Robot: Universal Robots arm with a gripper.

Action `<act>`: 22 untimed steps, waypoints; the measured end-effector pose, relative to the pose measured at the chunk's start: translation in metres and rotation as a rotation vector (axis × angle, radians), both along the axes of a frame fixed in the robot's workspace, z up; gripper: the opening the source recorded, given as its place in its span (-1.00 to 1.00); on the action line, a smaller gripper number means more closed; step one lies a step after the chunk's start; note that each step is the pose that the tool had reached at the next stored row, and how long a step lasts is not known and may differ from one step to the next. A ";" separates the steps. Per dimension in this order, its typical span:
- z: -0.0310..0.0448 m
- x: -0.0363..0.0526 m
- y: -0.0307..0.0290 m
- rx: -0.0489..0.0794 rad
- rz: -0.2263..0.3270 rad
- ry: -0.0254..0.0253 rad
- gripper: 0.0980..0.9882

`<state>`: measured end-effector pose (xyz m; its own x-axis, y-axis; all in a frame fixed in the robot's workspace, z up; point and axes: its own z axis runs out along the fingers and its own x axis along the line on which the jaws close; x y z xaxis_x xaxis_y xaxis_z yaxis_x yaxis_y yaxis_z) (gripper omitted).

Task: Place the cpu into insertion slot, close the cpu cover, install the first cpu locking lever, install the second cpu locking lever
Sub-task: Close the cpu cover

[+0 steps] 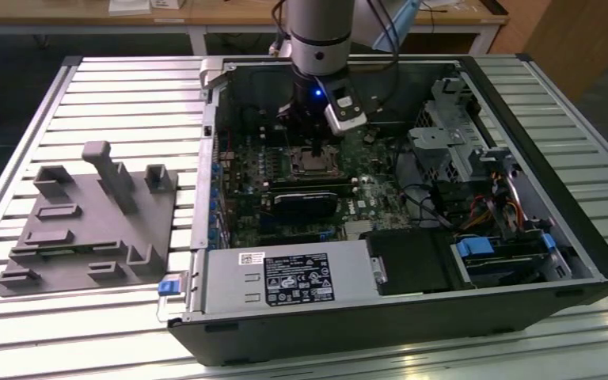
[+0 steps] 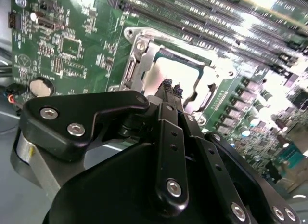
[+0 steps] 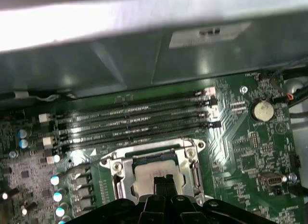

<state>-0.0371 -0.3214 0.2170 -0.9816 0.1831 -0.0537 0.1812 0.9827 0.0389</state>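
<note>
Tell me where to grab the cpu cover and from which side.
Span the cpu cover across two opposite outer edges of its frame, claw coming straight down from above. It lies flat around the cpu, thin, with an open window in the middle, so probably only the rim offers a hold, and memory slots crowd one side.
</note>
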 end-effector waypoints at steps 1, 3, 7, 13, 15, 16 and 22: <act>-0.0002 -0.0003 -0.0015 0.000 0.000 0.0000 -0.98; -0.0012 -0.0010 -0.0033 0.000 0.000 -0.0001 -0.98; -0.0031 -0.0040 -0.0040 0.000 0.001 -0.0001 -0.98; -0.0048 -0.0165 -0.0041 0.000 0.001 -0.0001 -0.98; -0.0056 -0.0195 -0.0045 0.000 0.001 -0.0001 -0.98; -0.0062 -0.0209 -0.0047 0.000 0.001 -0.0002 -0.98; -0.0087 -0.0261 -0.0051 0.000 0.038 0.0000 -0.98</act>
<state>-0.0632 -0.3265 0.2083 -0.9878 0.1461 -0.0537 0.1442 0.9888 0.0389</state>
